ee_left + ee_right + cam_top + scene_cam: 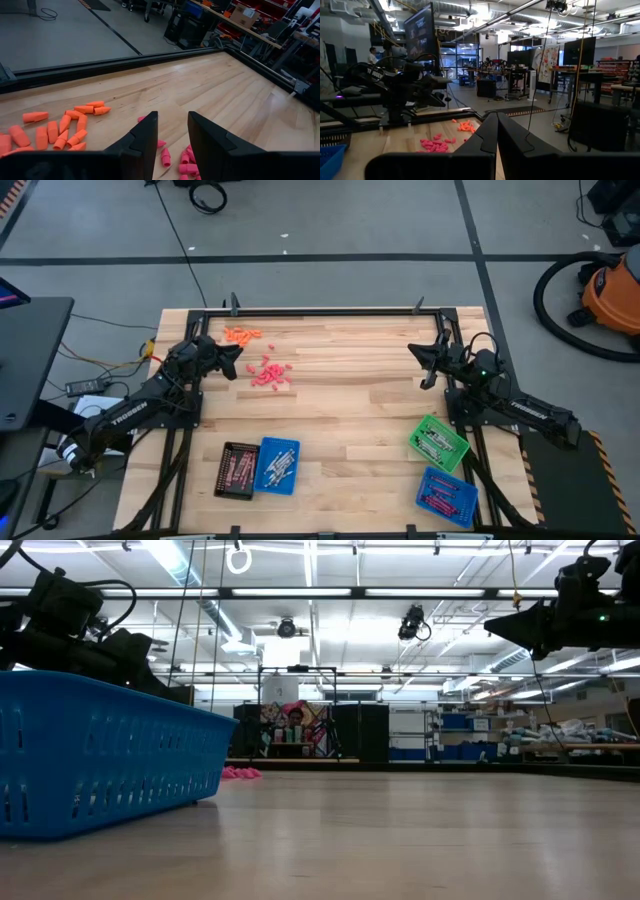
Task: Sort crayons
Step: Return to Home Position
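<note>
Lift both arms up and back slowly, since your left claw point(234, 357), a little open and holding nothing, hangs near the loose orange crayons point(242, 334) and red-pink crayons point(270, 373), while your right claw point(418, 358) is closed tight and empty.

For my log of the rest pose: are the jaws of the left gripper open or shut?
Open. In the left wrist view the left gripper shows a clear gap between its jaws, holding nothing.
</note>
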